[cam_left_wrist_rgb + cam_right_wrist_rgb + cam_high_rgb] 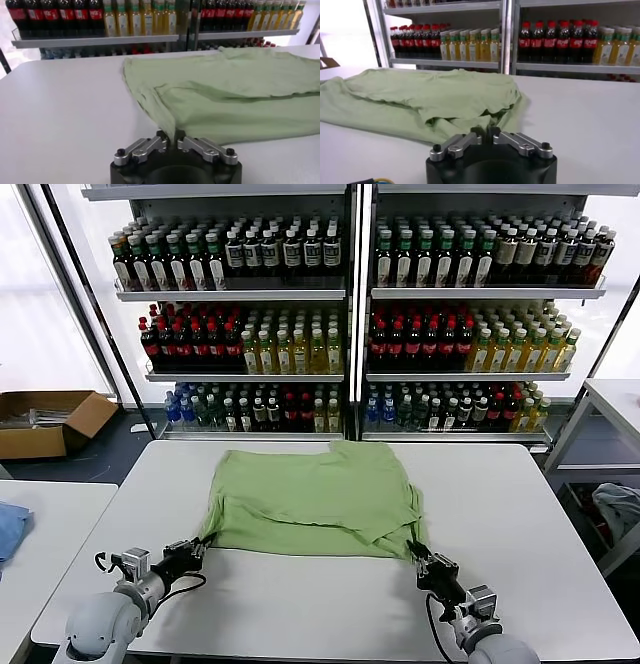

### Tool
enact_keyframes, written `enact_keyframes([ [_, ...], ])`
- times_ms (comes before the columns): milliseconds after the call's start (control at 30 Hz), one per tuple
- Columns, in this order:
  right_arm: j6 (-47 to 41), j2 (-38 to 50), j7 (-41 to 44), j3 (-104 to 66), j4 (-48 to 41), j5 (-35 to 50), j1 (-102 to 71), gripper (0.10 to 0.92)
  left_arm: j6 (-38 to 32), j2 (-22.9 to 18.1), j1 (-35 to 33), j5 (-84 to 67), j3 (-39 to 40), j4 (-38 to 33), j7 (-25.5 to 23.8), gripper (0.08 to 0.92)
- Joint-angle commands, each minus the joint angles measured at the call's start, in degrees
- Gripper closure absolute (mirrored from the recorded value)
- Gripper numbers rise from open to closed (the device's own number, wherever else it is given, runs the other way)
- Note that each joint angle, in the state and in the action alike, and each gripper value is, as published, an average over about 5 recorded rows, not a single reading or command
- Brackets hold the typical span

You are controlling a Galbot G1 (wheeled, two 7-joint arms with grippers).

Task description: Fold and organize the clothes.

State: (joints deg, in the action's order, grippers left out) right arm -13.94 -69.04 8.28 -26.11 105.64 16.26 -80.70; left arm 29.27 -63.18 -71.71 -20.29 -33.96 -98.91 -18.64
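- The clothes [315, 499]: 1 light green shirt lying partly folded on the white table [520, 514], with its long axis running across from one gripper to the other; the whole body of cloth lies ahead of both sets of fingers, toward the bottle shelves [350, 294].
- Left gripper [192, 548]: fingers clenched on the shirt's near left corner; in the left wrist view [170, 136] the cloth rises straight out of the closed tips and spreads away forward.
- Right gripper [421, 557]: fingers clenched on the near right corner; in the right wrist view [485, 131] the hem bunches at the tips and the shirt extends forward and toward the other arm.
- Key relation: each arm holds its own nearest corner, so the near hem spans the 2 grippers; neither is nearer the centre. A forward fold would likely carry this hem over the cloth ahead.
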Motion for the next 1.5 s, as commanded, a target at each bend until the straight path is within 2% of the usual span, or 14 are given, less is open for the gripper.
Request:
enact_keyframes([
  [33,-0.6,0.6,0.3,-0.2,2.1,0.2,-3.0,0.92,0.2,0.1,-0.7,-0.1,0.0,-0.8,0.0,0.887],
  [300,-0.3,1.7,1.1,-1.8,4.9,2.7,-8.1,0.92,0.4,1.1,-6.4,-0.2,-1.4,-7.2,0.2,0.895],
  [400,-0.2,2.2,1.1,-2.3,6.1,3.8,-7.7,0.892,0.3,1.2,-7.5,-0.2,-1.8,-8.4,0.1,0.895],
  [733,-3.0,4.9,-0.2,-2.9,13.4,6.1,-7.7,0.612,0.4,-0.7,-7.0,0.5,-1.0,-8.8,0.3,0.895],
  [1100,-5.0,4.4,-2.7,-0.8,9.6,5.8,-7.1,0.311,0.3,-1.2,-8.0,0.9,-1.2,-9.5,0.3,0.895],
  [1200,-6.1,4.3,-3.1,-0.6,8.9,6.4,-7.1,0.323,0.3,-1.2,-7.9,0.8,-1.3,-9.5,0.2,0.896],
  [1500,-6.8,3.9,-3.2,-0.3,9.0,9.3,-6.9,0.575,0.2,-0.7,-8.3,0.8,-1.5,-9.3,0.0,0.897],
])
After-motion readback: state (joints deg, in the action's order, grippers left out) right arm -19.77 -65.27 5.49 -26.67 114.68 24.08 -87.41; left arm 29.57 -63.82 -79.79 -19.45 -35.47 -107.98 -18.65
